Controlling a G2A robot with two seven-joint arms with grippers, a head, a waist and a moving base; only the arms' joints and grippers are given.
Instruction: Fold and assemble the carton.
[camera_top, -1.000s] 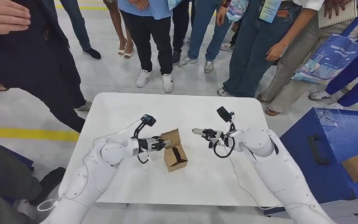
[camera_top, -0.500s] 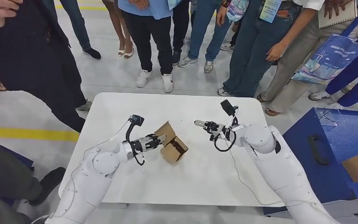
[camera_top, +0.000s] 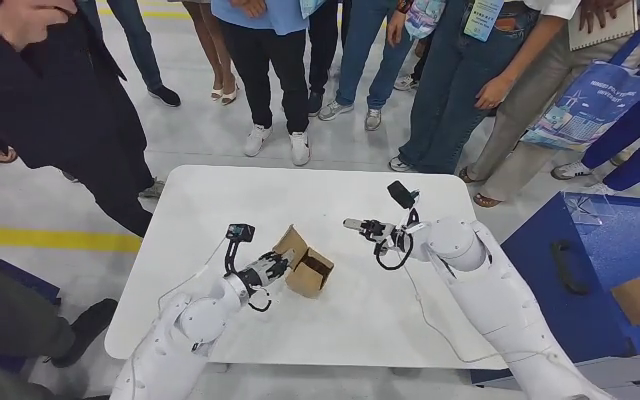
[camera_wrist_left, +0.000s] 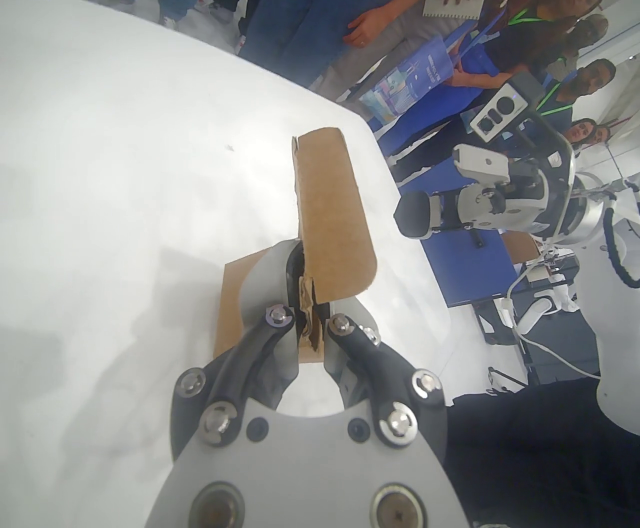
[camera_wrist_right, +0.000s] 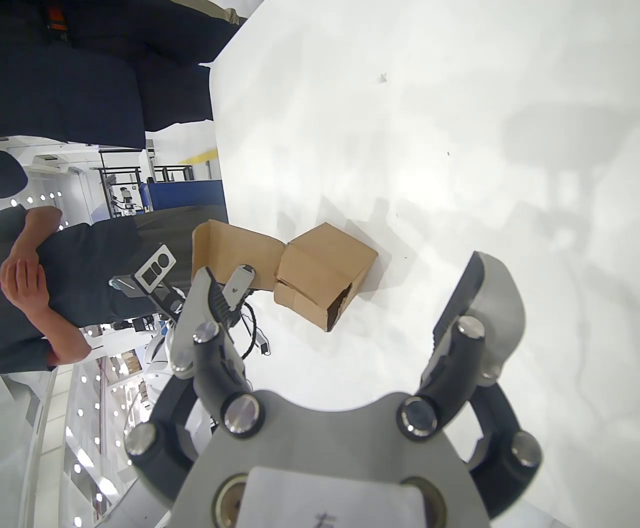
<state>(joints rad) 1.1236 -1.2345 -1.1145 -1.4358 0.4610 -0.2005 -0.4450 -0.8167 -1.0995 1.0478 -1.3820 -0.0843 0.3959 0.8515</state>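
A small brown carton (camera_top: 308, 270) lies on its side near the middle of the white table (camera_top: 330, 195), one flap (camera_top: 291, 243) standing up. My left gripper (camera_top: 281, 262) is shut on the carton's flap edge (camera_wrist_left: 309, 300), where the cardboard is creased and torn. The flap (camera_wrist_left: 330, 215) rises past the fingers. From the right wrist the carton (camera_wrist_right: 322, 272) shows an open dark end and the flap (camera_wrist_right: 232, 255) spread to one side. My right gripper (camera_top: 352, 224) hangs open above the table, apart from the carton, with nothing between its fingers (camera_wrist_right: 492, 295).
Several people stand close around the table's far edge and left side. A blue cabinet (camera_top: 580, 260) stands to the right of the table. The table's near half and far strip hold no objects.
My left arm has shifted slightly and closed its gripper on the flap, turning the carton nearly in place. The right gripper has shifted slightly and stays open.
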